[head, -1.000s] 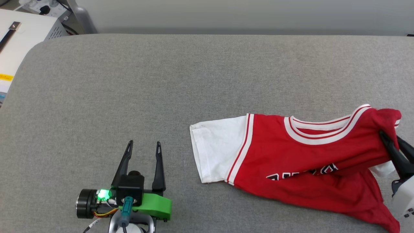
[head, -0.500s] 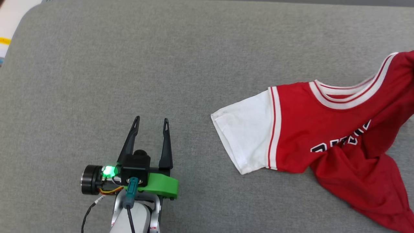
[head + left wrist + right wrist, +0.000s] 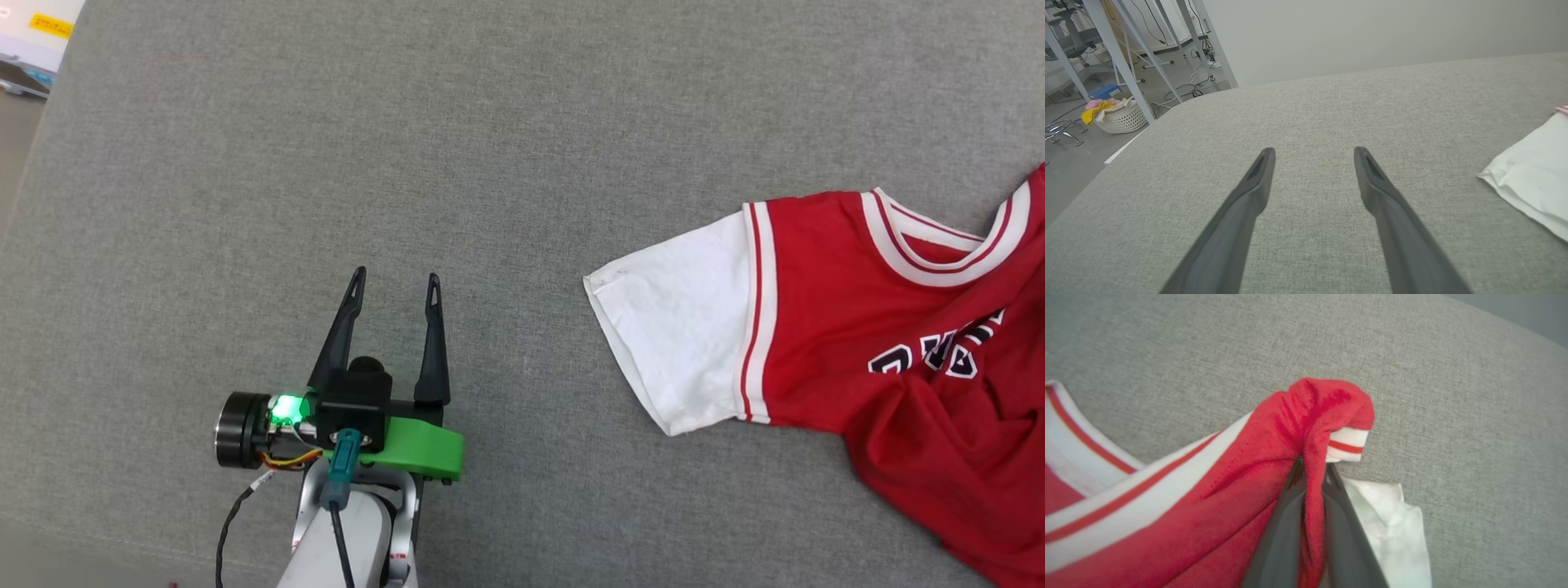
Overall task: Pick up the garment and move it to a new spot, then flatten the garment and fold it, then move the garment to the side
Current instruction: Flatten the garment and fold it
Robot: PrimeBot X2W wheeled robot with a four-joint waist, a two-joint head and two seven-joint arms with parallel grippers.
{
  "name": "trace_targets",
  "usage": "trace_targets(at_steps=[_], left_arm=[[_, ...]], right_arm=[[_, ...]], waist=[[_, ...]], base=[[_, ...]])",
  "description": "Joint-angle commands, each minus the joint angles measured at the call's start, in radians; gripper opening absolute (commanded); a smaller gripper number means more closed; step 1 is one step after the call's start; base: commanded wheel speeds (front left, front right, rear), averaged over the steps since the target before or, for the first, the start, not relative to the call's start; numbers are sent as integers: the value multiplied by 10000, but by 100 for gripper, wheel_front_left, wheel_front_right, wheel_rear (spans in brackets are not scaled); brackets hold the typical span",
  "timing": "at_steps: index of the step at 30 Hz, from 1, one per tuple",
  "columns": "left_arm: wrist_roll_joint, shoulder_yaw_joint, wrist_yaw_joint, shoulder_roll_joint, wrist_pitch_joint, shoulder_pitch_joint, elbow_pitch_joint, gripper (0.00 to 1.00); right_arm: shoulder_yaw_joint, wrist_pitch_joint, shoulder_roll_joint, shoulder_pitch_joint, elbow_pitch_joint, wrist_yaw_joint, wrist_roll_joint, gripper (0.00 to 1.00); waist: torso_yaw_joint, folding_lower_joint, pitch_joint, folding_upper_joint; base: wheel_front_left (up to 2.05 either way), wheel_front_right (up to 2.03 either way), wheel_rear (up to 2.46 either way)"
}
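On the grey padded table (image 3: 506, 122) in front of me, the shirt (image 3: 824, 318) lies toward my right and runs off the right edge of the head view. Its white sleeve (image 3: 678, 343) is spread flat on the padding and points toward the left gripper (image 3: 396, 275), but the two are well apart, with bare grey cloth between them. I can see the striped collar (image 3: 939, 257) and part of the black, white-edged lettering (image 3: 939, 355). Below the letters the red body is creased and bunched.

The left gripper sits over the table at the lower left, fingers spread wide with nothing between them. From its wrist camera the tips frame bare padding, and the sleeve's edge shows at the far right. Past the table's rounded corner a white basket (image 3: 1122, 118) holding yellow and pink cloth stands on the floor (image 3: 1069, 183), beside slanted metal legs (image 3: 1133, 69).

The right gripper (image 3: 1312, 467) is pinching a fold of the red fabric, its fingers nearly together with the cloth sandwiched between them. The fold humps up over the tips, and a bit of red-and-white striped trim (image 3: 1347, 447) pokes out just beside them. The other white sleeve (image 3: 1396, 535) shows crumpled just to the right of the fingers in that view.
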Motion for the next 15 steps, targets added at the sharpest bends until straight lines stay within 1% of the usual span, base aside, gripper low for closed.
trace_targets(at_steps=[1, 2, 5, 9, 11, 15], left_arm=[[38, 30, 11, -7, -57, -45, 4, 100], [43, 48, 21, 20, -57, 23, 7, 100], [44, 118, 63, 106, -57, 229, 9, 100], [32, 237, 99, 251, -57, 516, -21, 100], [40, 281, 98, 335, -57, 627, -51, 100], [68, 347, 75, 516, -57, 782, -132, 100]], right_arm=[[53, -377, 173, 95, 223, 6, 59, 60], [-87, -788, 196, 128, 283, 6, 70, 100], [-518, -1883, 346, 352, 233, 6, 52, 100], [-1194, -3203, 573, 899, -253, 6, -583, 100], [-1718, -3777, 835, 1229, -642, 6, -988, 100], [-2905, -4434, 1817, 2161, -1974, 6, -2005, 100]], waist=[[-118, 0, -278, 0], [-177, 0, -411, 0], [-371, 0, -797, 0], [-678, 0, -1291, 0], [-811, 0, -1509, 0], [-1041, 0, -1861, 0]], base=[[0, 0, 0], [0, 0, 0], [0, 0, 0], [0, 0, 0], [0, 0, 0], [0, 0, 0]])
